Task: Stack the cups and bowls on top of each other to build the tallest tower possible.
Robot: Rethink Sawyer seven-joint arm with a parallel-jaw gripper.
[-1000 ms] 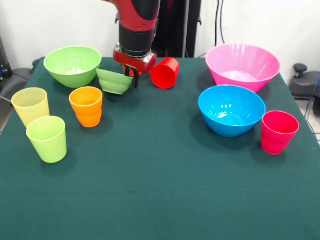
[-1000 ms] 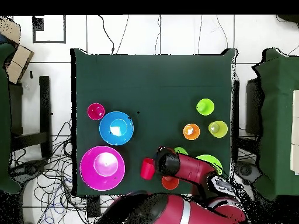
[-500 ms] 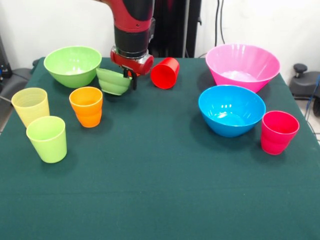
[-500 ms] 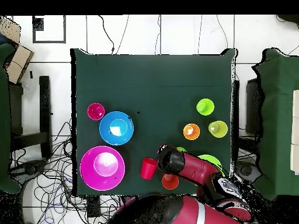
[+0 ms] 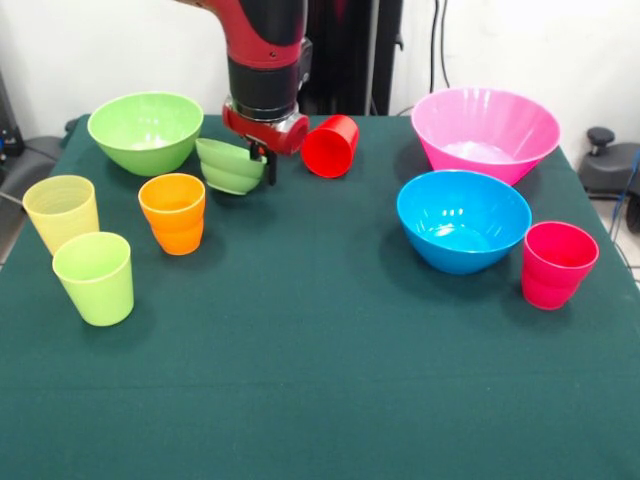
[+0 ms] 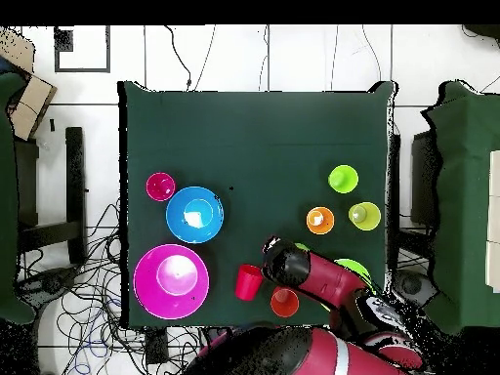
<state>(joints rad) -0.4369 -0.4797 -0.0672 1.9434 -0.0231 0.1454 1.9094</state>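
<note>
Small light green bowl: clamped at its right rim by the hand, tilted, at the far left of the worktop. Large light green bowl is set just left of it, orange cup near in front, red cup lying on its side just right. The near half of the worktop is left open. The arm is held upright above.

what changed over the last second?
The gripper, shut on the small green bowl, has drifted slightly toward the near side of the worktop, carrying the small bowl still tilted. The cups and the other bowls have not moved.
</note>
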